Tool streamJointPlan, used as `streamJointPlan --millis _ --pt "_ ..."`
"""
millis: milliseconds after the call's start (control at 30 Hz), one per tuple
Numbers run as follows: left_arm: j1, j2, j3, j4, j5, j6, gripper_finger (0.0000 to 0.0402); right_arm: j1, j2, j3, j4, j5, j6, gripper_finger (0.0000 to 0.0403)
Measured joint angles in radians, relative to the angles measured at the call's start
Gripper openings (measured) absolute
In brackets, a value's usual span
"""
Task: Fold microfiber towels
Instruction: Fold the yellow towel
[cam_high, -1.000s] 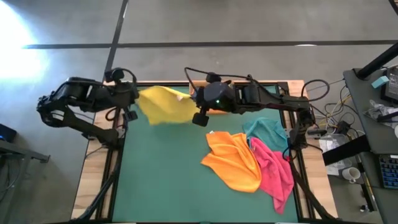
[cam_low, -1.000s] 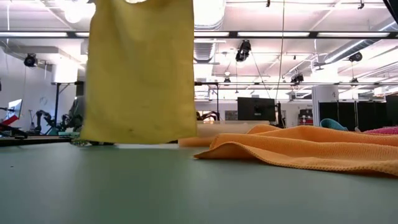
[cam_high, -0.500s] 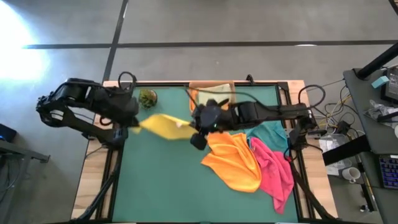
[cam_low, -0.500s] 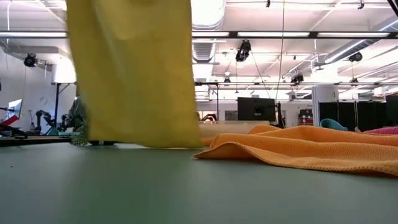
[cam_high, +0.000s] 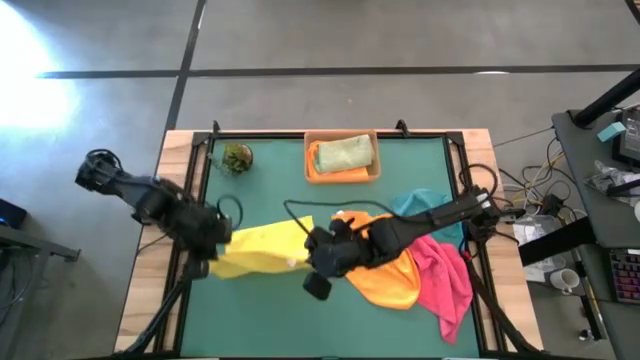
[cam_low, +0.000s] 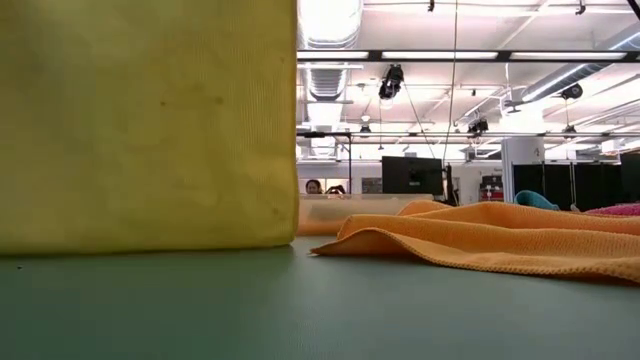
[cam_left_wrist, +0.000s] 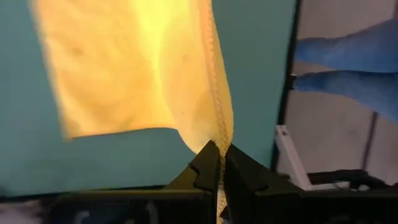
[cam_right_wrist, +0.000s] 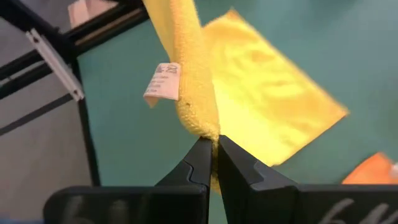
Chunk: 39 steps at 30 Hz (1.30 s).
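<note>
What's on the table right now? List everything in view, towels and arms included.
yellow towel: one, yellow, held up between both grippers over the table's left-centre, lower edge near the mat
orange towel: one, orange, crumpled right of centre
pink towel: one, pink, crumpled at the right
teal towel: one, teal, partly under the right arm
tray: one, orange, far edge centre
olive green towel: one, folded in the tray
plant ball: one, green, far left corner
left gripper: shut on the yellow towel's edge
right gripper: shut on the yellow towel's edge
</note>
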Motion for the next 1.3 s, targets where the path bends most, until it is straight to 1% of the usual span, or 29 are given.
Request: streamJointPlan --millis 233,333,433,633,733,867,1000,1167,1233,1300 --pt "-0.187 0.017 -0.17 0.236 0.011 -0.222 0.0 0.07 0.086 0.0 0.001 -0.024 0.113 0.0011" --pt "-0.244 0.038 -0.225 0.303 0.0 -0.298 0.0 0.086 0.135 0.0 0.003 -0.025 0.139 0.0011" --pt "-0.276 0.07 -0.274 0.346 -0.006 -0.354 0.0 0.09 0.185 0.001 0.004 -0.024 0.158 0.0011" --pt "-0.288 0.158 -0.344 0.352 -0.015 -0.37 0.0 0.089 0.253 0.002 0.007 -0.023 0.168 0.0011" --pt "-0.288 0.2 -0.35 0.349 -0.015 -0.369 0.0 0.078 0.254 0.002 0.0 -0.017 0.149 0.0011" --pt "-0.287 0.223 -0.344 0.342 -0.015 -0.368 0.0 0.045 0.217 0.006 -0.026 -0.013 0.09 0.0011" --pt "-0.287 0.207 -0.332 0.337 -0.015 -0.369 0.0 0.009 0.153 0.013 -0.045 0.005 0.026 0.0011" --pt "-0.279 0.159 -0.307 0.329 -0.019 -0.369 0.0 -0.006 0.108 0.013 -0.055 0.009 0.017 0.0011" --pt "-0.273 0.137 -0.302 0.328 -0.034 -0.369 0.0 -0.006 0.095 0.013 -0.058 -0.018 0.017 0.0011" --pt "-0.267 0.116 -0.303 0.324 -0.055 -0.373 0.0 -0.008 0.089 0.013 -0.057 -0.078 0.033 0.0011"
